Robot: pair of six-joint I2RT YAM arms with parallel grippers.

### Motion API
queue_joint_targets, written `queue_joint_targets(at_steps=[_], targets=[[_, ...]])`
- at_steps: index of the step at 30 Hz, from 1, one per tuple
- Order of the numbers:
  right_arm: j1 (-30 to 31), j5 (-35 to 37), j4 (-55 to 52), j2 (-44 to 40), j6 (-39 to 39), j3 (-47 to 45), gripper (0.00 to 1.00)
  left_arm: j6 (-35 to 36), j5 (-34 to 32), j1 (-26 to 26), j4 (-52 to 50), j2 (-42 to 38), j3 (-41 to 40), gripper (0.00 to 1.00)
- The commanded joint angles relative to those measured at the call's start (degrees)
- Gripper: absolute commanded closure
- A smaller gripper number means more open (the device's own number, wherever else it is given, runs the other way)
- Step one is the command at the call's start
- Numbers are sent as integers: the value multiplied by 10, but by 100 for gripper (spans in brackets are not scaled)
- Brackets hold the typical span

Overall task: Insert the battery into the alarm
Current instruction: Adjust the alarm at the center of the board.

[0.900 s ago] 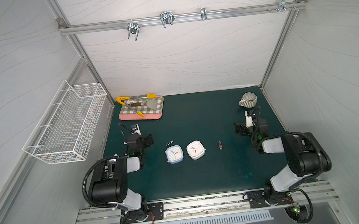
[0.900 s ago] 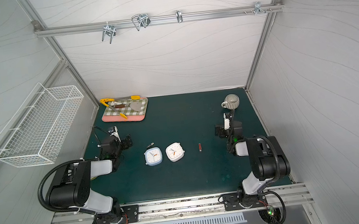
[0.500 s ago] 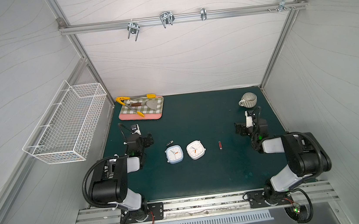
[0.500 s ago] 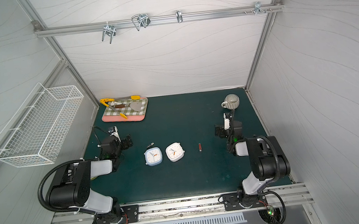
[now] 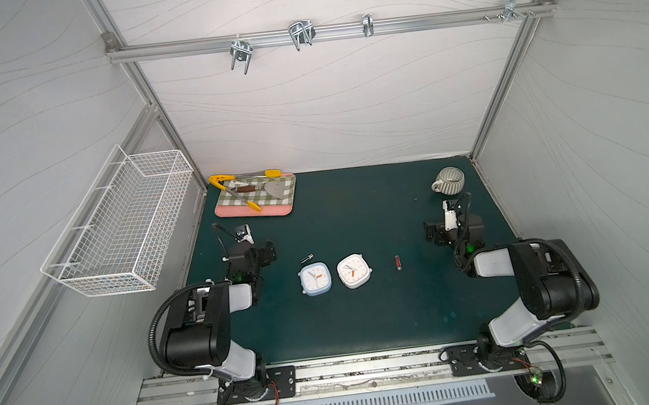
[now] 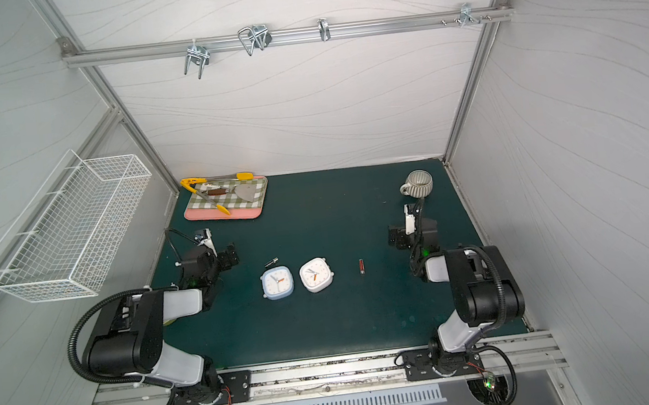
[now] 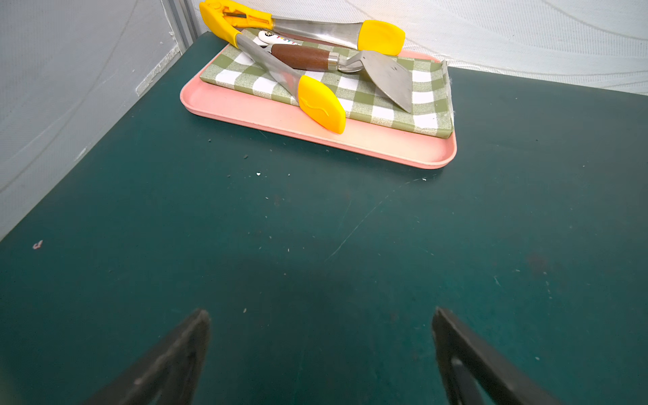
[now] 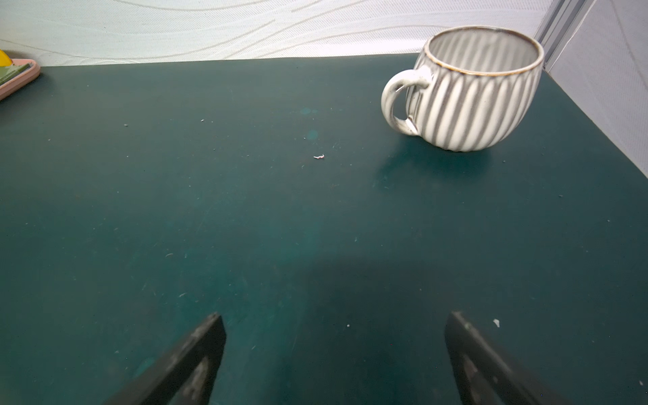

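Red cylindrical battery (image 5: 398, 263), on dark green table (image 5: 368, 322) between white square alarm clock (image 5: 354, 271) and right end effector (image 8: 335, 315), apparently staged for pickup; it and left end effector (image 7: 319, 312) both spread wide, empty.

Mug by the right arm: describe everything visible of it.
The mug is rounded, ceramic-looking and off-white, with grey vertical ribs, a brownish rim and one loop handle. It stands upright on the green table near its back right corner, handle turned toward the middle. Nothing shows inside. Only the table touches it.
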Motion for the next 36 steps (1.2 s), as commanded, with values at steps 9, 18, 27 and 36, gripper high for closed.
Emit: queue_joint_targets(at_steps=[9,18,27,36], targets=[[20,93,-300,-137,72,96,1,-39,-92,-33,-230,-148,72,0],[136,99,-467,-213,129,163,1,-177,-30,-166,-407,-234,161,0],[425,138,-594,-204,113,244,1,-264,126,-166,-599,-315,208,0],[385,-194,-502,-188,391,144,3,-242,187,-185,-613,-292,207,0]])
